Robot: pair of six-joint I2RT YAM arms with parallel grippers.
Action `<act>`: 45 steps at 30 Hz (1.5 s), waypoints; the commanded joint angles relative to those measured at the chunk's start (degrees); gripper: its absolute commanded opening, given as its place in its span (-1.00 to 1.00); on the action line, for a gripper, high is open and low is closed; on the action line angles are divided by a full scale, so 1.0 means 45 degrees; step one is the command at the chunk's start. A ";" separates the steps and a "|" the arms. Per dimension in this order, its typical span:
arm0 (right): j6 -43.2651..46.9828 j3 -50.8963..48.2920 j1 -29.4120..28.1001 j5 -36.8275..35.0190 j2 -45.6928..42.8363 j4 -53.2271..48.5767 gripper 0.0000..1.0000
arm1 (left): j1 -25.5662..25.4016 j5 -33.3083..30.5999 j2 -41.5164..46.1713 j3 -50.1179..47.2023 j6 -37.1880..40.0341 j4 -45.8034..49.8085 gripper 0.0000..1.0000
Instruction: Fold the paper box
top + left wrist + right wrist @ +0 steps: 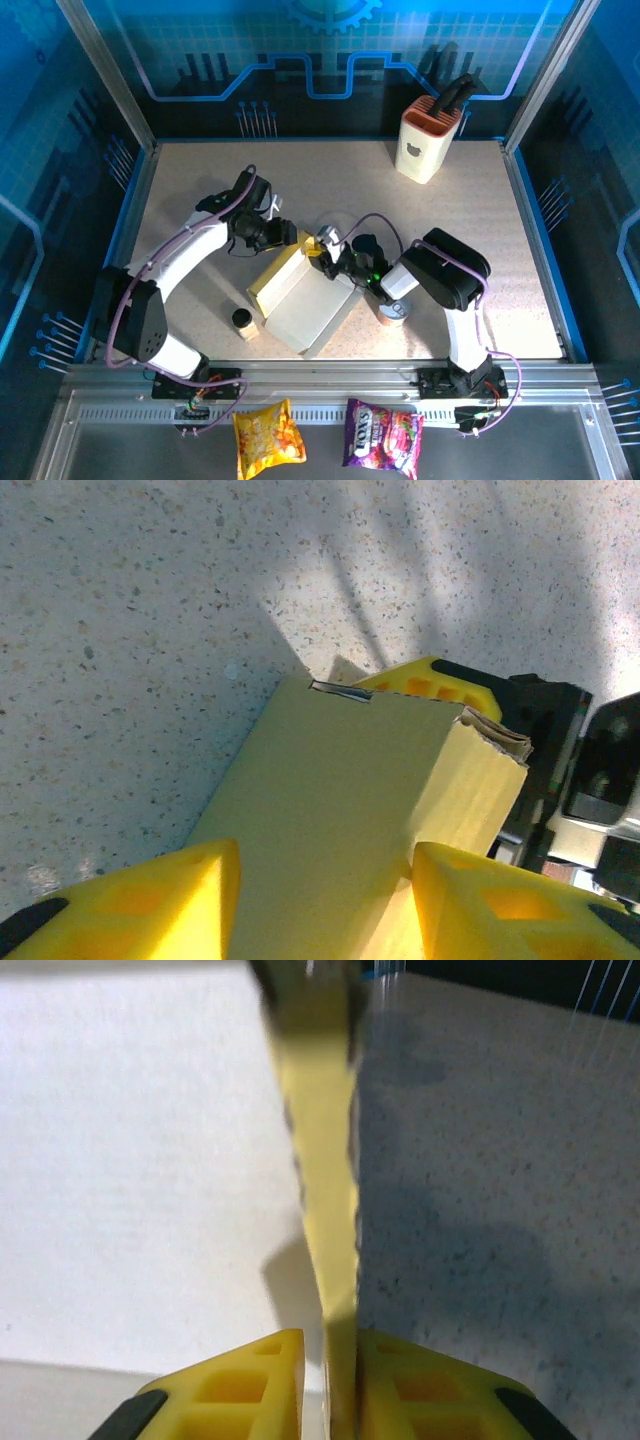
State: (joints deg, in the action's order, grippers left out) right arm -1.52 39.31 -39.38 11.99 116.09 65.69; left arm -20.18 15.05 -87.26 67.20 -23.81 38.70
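Paper box (300, 300) sits at table centre, 12 o'clock of the arm bases. Right gripper (335, 1350) stands slightly open around its flap (325, 1210). Left gripper (325, 860) straddles the raised wall (340, 790), grip unclear. Opposed pulling could tear or crease the flap.

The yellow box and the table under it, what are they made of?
The paper box looks like thin cardboard. It is matte yellow outside and plain grey-white inside, and in the left wrist view its corner is frayed into papery layers. The table is smooth and pale with dark speckles. It could be stone or laminate, and I can't tell which.
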 commanded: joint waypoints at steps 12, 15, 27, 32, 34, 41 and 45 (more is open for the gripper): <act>-0.0468 0.0379 -0.0266 -0.0432 0.0530 0.0718 -0.67 | 0.0008 0.0772 -0.0412 -0.0263 0.0171 0.0033 -0.08; -0.0456 0.0500 -0.0359 -0.0684 0.0549 0.0565 -0.68 | 0.0029 0.0954 -0.0471 -0.0282 0.0158 -0.0023 -0.08; 0.0220 0.1125 -0.1325 -0.3374 0.0317 -0.0721 -1.00 | 0.0026 0.1936 -0.0827 -0.0401 -0.0016 -0.0257 -0.04; 0.0210 0.1004 -0.1310 -0.3226 0.0156 -0.0823 -0.82 | 0.0004 0.1398 -0.0610 -0.0290 -0.0049 -0.0194 0.09; 0.0298 0.0779 -0.1270 -0.3164 -0.0153 -0.0957 -0.67 | 0.0032 0.0997 -0.0432 -0.0092 0.0016 -0.0089 0.18; 0.0220 0.0088 -0.0882 -0.2099 -0.1723 -0.2080 -0.28 | -0.0064 0.0202 -0.0507 0.1057 0.0240 0.0493 0.34; 0.0273 -0.0397 -0.0759 -0.1746 -0.2784 -0.2814 -0.19 | -0.0296 -0.0200 -0.0950 0.1884 0.0652 0.1065 0.41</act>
State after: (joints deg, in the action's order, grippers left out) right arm -0.99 38.98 -43.46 1.98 107.02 56.07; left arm -20.60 16.27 -90.24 72.38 -23.18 40.29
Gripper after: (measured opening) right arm 0.404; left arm 0.702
